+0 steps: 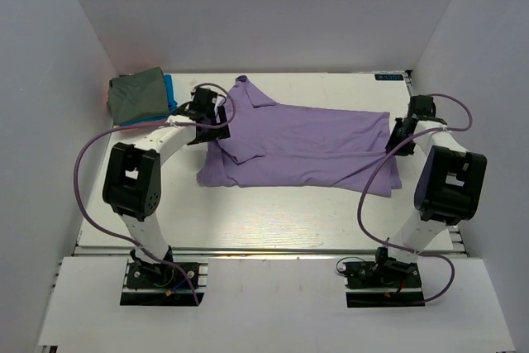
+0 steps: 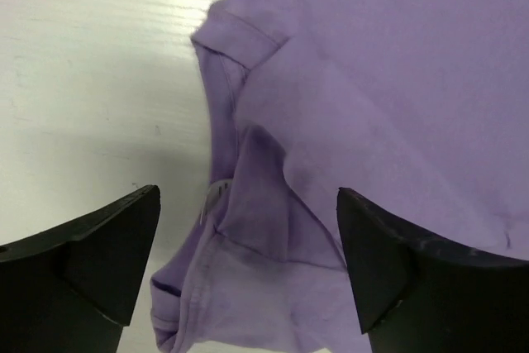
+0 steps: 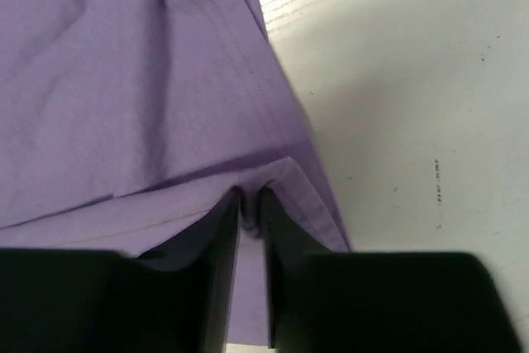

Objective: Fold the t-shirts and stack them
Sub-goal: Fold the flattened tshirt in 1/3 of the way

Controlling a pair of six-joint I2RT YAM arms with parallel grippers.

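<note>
**Lavender shirt [image 1: 306, 146] lies folded over, mid tabletop [image 1: 273, 212]**

Left pincer [image 2: 248, 229] released, jaws wide over the collar end. Right pincer [image 3: 250, 196] nearly closed at the puckered hem; can't tell if it grips. Olive-grey shirt [image 1: 136, 95] sits far-left.

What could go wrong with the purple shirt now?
1. The right gripper pinches a pucker of hem on the lavender shirt. If it lifts away without letting go fully, it might drag the edge and spoil the fold.
2. The left gripper hangs open over bunched cloth near a sleeve, so those wrinkles may get folded in.
</note>
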